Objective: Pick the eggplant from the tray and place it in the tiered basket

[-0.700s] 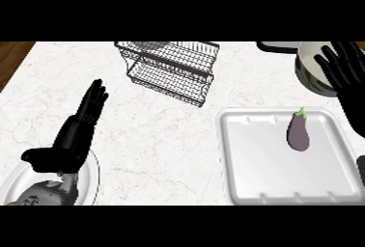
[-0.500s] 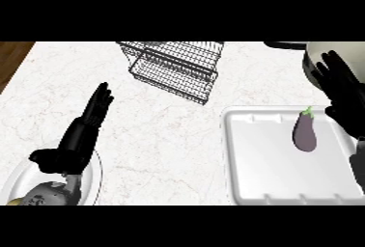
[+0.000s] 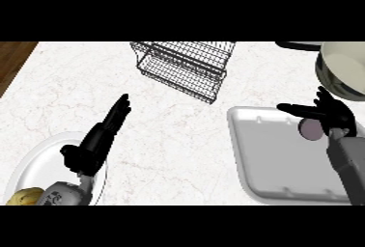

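A purple eggplant (image 3: 311, 129) lies in the white tray (image 3: 271, 159) at the right, near the tray's far right corner. My right hand (image 3: 329, 112) is at its right side with thumb and fingers spread, the eggplant's round end in plain view; no finger curls round it. The black wire tiered basket (image 3: 187, 62) stands at the back middle of the counter. At the left my left hand (image 3: 96, 141) rests open, fingers straight and pointing away, holding nothing.
A white plate (image 3: 39, 166) with a yellowish food item (image 3: 25, 196) sits at the lower left under my left forearm. A large pale pot (image 3: 345, 68) stands at the back right, close behind my right hand. Brown wood (image 3: 13, 58) borders the counter's left edge.
My right hand has come down from beside the pot onto the tray and is now at the eggplant's right side. The view has shifted slightly. My left hand has kept its pose.
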